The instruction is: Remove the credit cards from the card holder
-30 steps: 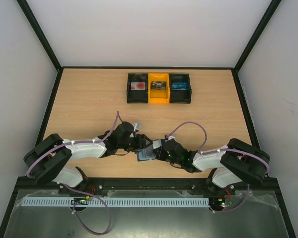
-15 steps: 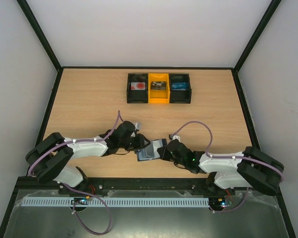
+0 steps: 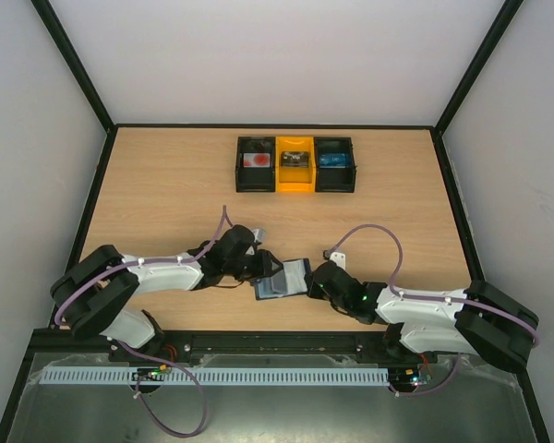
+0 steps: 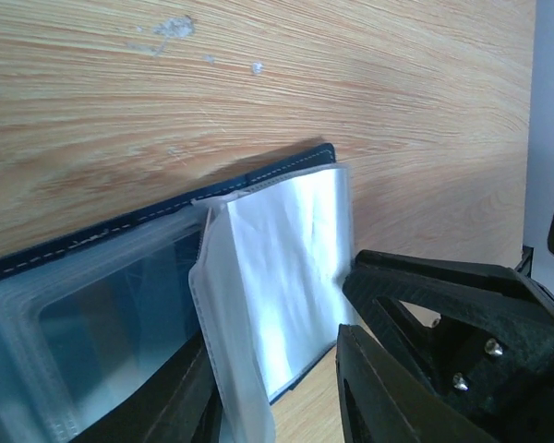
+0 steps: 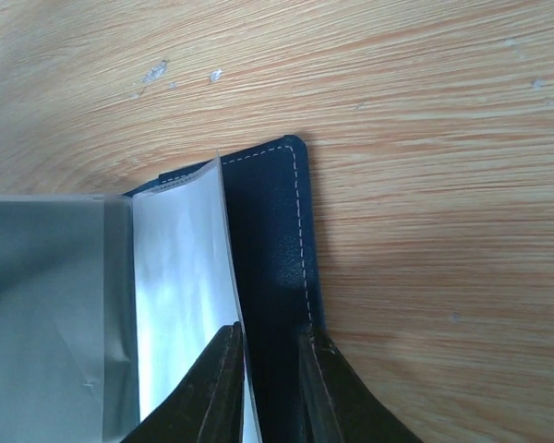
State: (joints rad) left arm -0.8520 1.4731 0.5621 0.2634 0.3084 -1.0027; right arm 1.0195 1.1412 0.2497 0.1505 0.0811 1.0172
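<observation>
Card holder: we are seeing the small dark navy folding card holder (image 3: 283, 279) lying open on the pale wood-grain table (image 3: 166, 194), near its front edge and between the two grippers.
Inside: its clear plastic sleeves (image 4: 286, 268) are fanning up from the navy cover, and in the left wrist view one loose leaf is standing up off the stack.
Cover edge: a line of white stitching (image 5: 301, 221) is running along the navy border, whose rounded corner is resting on the wood.
Credit cards: we are not able to tell whether the credit cards are sitting in the sleeves, as the pockets are showing only grey-blue glare.
Left gripper: the left gripper (image 4: 275, 369) is sitting at the card holder's left side with its black fingers standing apart. The loose leaf is hanging in the gap, unpinched.
Right gripper: the right gripper (image 5: 270, 346) is sitting at the right side, its fingers standing narrowly apart and straddling the navy strip beside the stitching. We are unable to tell whether they are pressing it.
Boxes: three open boxes (image 3: 295, 184), black, yellow and black, are sitting in a touching row at the far middle of the table, well apart from the card holder.
Contents: a white piece with a red spot (image 3: 257, 159) is lying in the left box, and a bright blue piece (image 3: 332, 159) in the right.
Writing: any print on those pieces is appearing too small for us to read.
</observation>
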